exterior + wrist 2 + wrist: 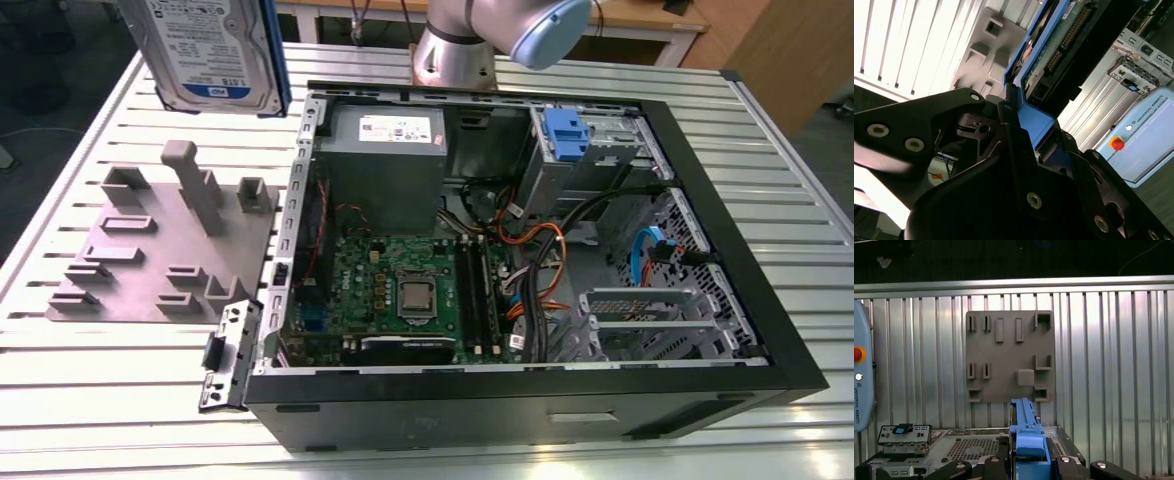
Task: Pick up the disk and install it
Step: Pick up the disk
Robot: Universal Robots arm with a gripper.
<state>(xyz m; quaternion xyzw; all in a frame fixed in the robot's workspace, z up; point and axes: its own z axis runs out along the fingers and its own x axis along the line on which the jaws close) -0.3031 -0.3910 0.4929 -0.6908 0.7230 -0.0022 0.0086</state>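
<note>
The disk [214, 50], a silver drive with a blue-and-white label in a blue bracket, hangs upright in the air above the table at the exterior view's upper left, over the grey holder plate [147, 250]. In both wrist views my gripper [1034, 125] [1029, 460] is shut on the disk's blue bracket [1026, 432], with black fingers [1009, 115] on either side. The drive's green circuit board [1054, 45] faces the second wrist camera. The grey holder plate [1009, 360] lies below the held disk.
The open computer case [747, 290] lies on the slatted metal table [80, 400], to the exterior view's right of the plate. Inside are a grey power supply [387, 140], a motherboard [400, 290] and a drive bay with a blue latch [567, 135]. The arm's base [454, 55] stands behind the case.
</note>
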